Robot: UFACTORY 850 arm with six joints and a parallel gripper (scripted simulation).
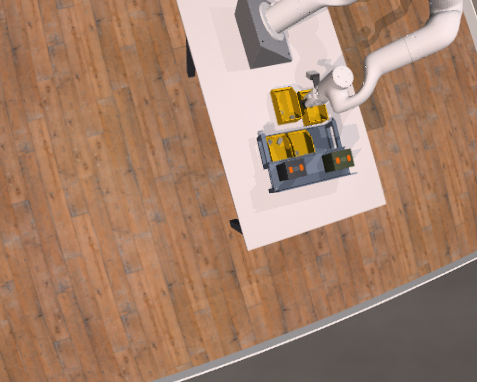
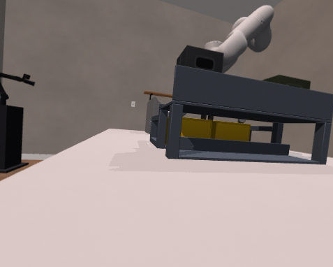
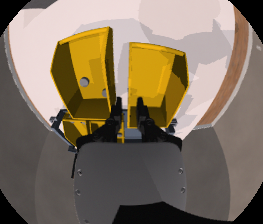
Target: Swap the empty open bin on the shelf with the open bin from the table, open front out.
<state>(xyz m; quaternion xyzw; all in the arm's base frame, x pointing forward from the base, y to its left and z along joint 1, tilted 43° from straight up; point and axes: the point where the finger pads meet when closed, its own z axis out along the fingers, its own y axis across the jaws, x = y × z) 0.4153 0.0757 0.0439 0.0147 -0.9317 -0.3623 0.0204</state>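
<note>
Two yellow open bins stand side by side on the table in front of the grey shelf (image 1: 306, 155). The left bin (image 1: 285, 105) holds small grey parts, which also show in the wrist view (image 3: 85, 79). The right bin (image 1: 315, 111) (image 3: 158, 83) looks empty and rests on the table. My gripper (image 1: 309, 99) is low at the right bin's inner wall, between the two bins. Its fingers stand a little apart astride that wall and do not clamp it. The shelf's right place (image 1: 330, 136) is vacant. In the exterior view the shelf (image 2: 247, 115) hides the gripper.
Two more yellow bins (image 1: 278, 146) (image 1: 301, 142) sit in the shelf's left and middle places. A black box (image 1: 291, 170) and a green box (image 1: 338, 160) stand on the shelf's top board. The arm's grey pedestal (image 1: 261, 32) is behind the bins. The table's right edge is near.
</note>
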